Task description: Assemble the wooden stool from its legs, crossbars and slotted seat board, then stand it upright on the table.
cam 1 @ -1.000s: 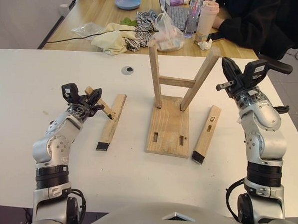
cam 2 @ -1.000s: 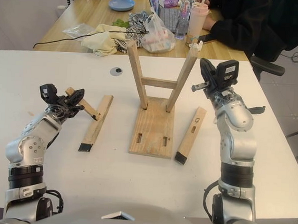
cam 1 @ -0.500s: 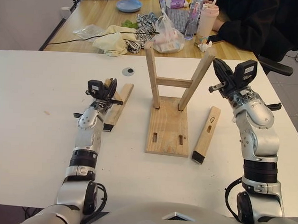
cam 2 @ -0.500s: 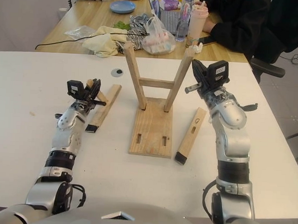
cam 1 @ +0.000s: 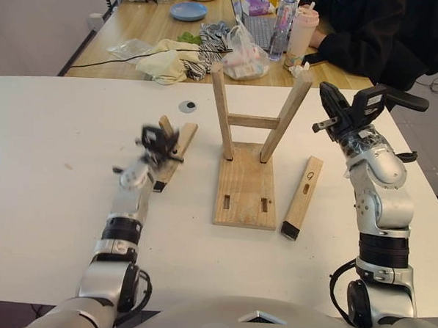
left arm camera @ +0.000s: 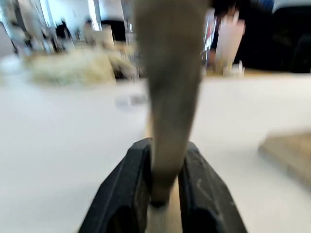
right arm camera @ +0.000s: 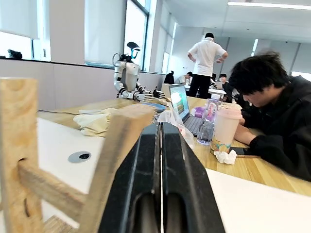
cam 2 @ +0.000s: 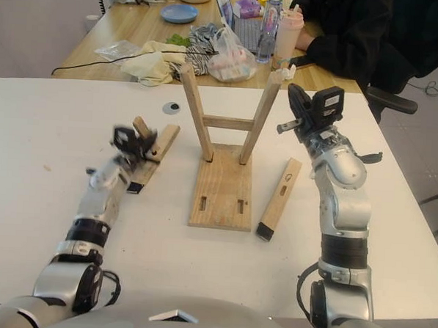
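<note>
Surface: white [cam 1: 59, 126], spanning the frame from left to right.
Seat board [cam 1: 247, 191]: flat on the surface at centre frame, with two empty slots at the end nearer the lower edge.
Standing legs: a left standing leg [cam 1: 223, 109] and a right standing leg [cam 1: 284, 116] rise from the board's far end, splaying apart toward the top. A fixed crossbar [cam 1: 254, 122] joins them.
Right loose leg [cam 1: 303, 196]: flat just right of the board, dark-capped end toward the lower edge.
Left loose leg [cam 1: 174, 158]: flat at left of centre, apart from the board.
Left tool [cam 1: 160, 139]: opening around a loose crossbar [left arm camera: 170, 97] (both fingers easing off its sides), over the left loose leg.
Right tool [cam 1: 325, 92]: fingers pressed together on nothing, upper right, just beside the right standing leg's top.
</note>
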